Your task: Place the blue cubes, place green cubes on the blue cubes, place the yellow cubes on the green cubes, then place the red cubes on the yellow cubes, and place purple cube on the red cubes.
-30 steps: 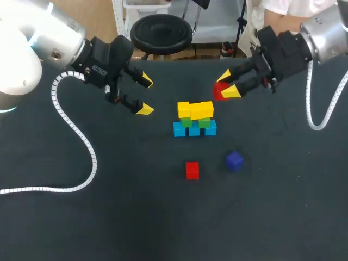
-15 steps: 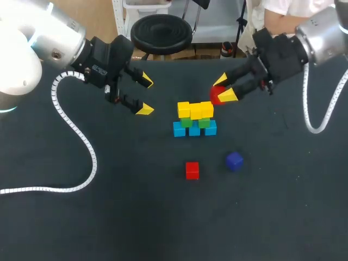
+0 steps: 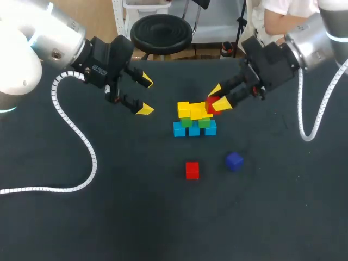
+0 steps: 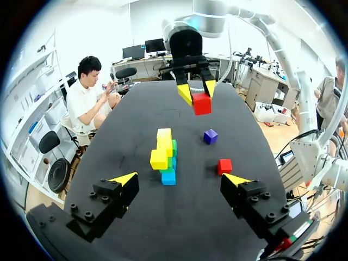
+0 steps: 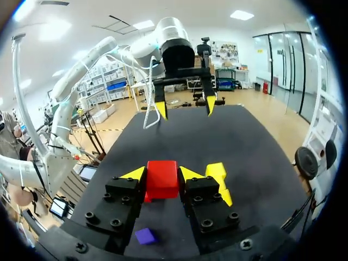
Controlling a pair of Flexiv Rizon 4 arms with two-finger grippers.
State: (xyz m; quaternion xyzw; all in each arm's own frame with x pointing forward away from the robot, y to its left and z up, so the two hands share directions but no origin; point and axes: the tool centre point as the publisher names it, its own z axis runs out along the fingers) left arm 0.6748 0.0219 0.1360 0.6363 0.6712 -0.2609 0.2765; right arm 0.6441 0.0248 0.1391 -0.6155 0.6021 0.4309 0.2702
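The stack stands mid-table: a row of blue cubes (image 3: 194, 129), green cubes (image 3: 196, 123) on them, yellow cubes (image 3: 192, 110) on top. My right gripper (image 3: 219, 98) is shut on a red cube (image 3: 212, 104), held just above the stack's right end. In the right wrist view the red cube (image 5: 162, 178) sits between the fingers, with the yellow cubes (image 5: 217, 176) just beside it. My left gripper (image 3: 145, 96) hangs open and empty to the left of the stack. A second red cube (image 3: 192, 170) and the purple cube (image 3: 234, 161) lie on the table in front of the stack.
Seen from the left wrist, the stack (image 4: 165, 157) stands ahead of the open left gripper (image 4: 180, 179), with the loose red cube (image 4: 224, 166) and purple cube (image 4: 210, 136) off to one side. Dark bare table (image 3: 109, 206) surrounds the stack.
My right gripper has carried the red cube leftward and down, from the stack's far right to just over its right end. The left arm has stayed still.
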